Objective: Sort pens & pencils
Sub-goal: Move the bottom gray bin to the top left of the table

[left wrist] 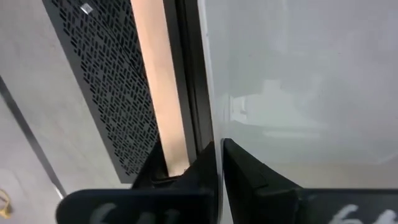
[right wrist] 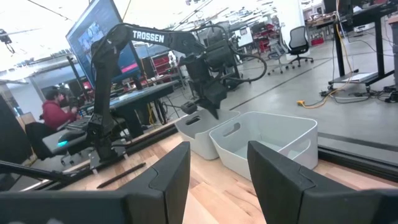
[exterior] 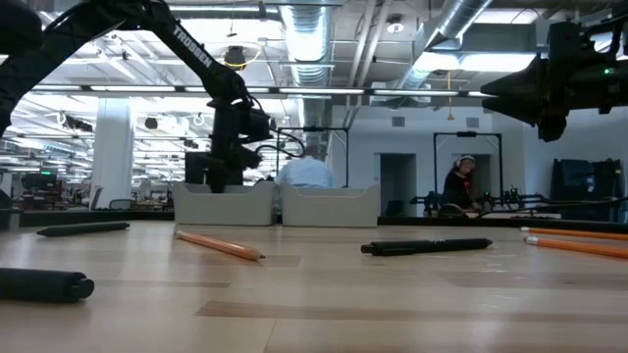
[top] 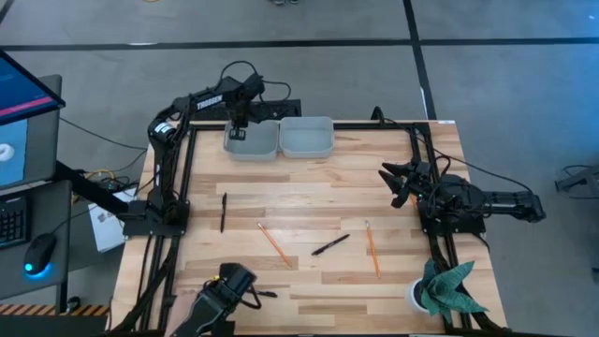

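A: Where do the task's things lie, and how far is the sorting?

B: On the table [top: 309, 201] lie three pens and three pencils. One pen [top: 224, 212] rests toward 9 o'clock; a second pen [top: 330, 245] lies near the centre, toward 6 o'clock. One pencil [top: 273, 243] sits just left of that pen, the other pencils [top: 372, 249] to its right. At 12 o'clock stand two pale bins, the left bin [top: 251, 139] and the right bin [top: 307, 137].

A: And the arms?

B: The left gripper [top: 238, 128] hangs over the left bin with jaws closed; nothing shows between them in the left wrist view. The right gripper [top: 401, 183] waits at 3 o'clock, jaws apart and empty.

A: So what is done?

B: Judging by this, at most one pen is binned; six items remain.

A: What is unclear?

B: The left bin's contents cannot be fully made out. The third pen [exterior: 44, 285] at the low view's near edge is cut off.
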